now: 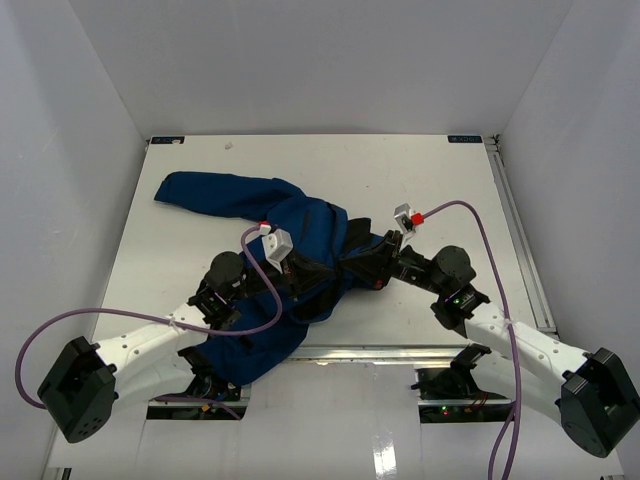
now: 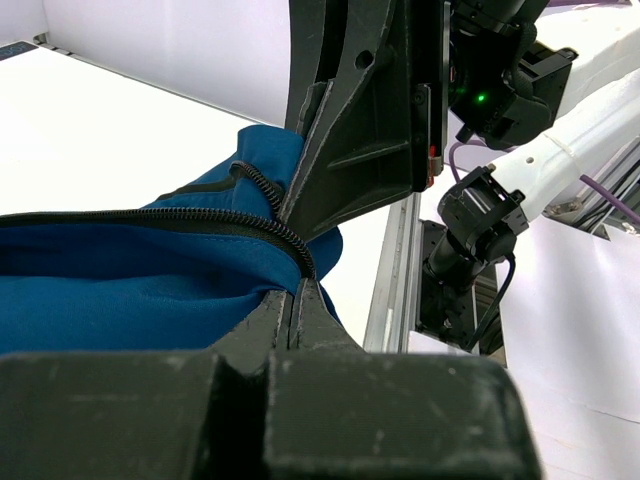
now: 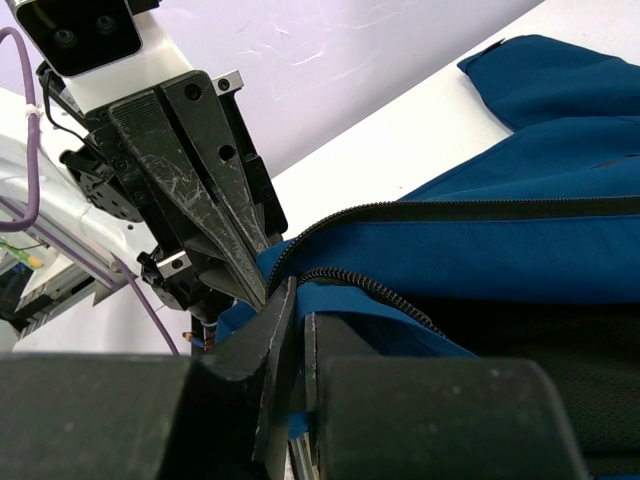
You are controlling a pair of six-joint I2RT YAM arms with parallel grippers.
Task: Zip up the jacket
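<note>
The royal-blue jacket (image 1: 240, 200) lies across the left middle of the white table (image 1: 430, 170), one sleeve reaching to the back left and its lower part hanging over the front edge. My left gripper (image 1: 322, 272) is shut on the jacket's front edge (image 2: 120, 290), right at the black zipper teeth (image 2: 200, 222). My right gripper (image 1: 352, 262) faces it tip to tip and is shut on blue fabric (image 3: 520, 260) just below the other zipper row (image 3: 380, 290). The two zipper rows lie apart. The black lining (image 3: 560, 370) shows inside. I see no slider.
An aluminium rail (image 1: 400, 352) runs along the table's front edge, close below both grippers, and also shows in the left wrist view (image 2: 395, 290). White walls enclose the table on three sides. Purple cables (image 1: 490, 230) loop over both arms.
</note>
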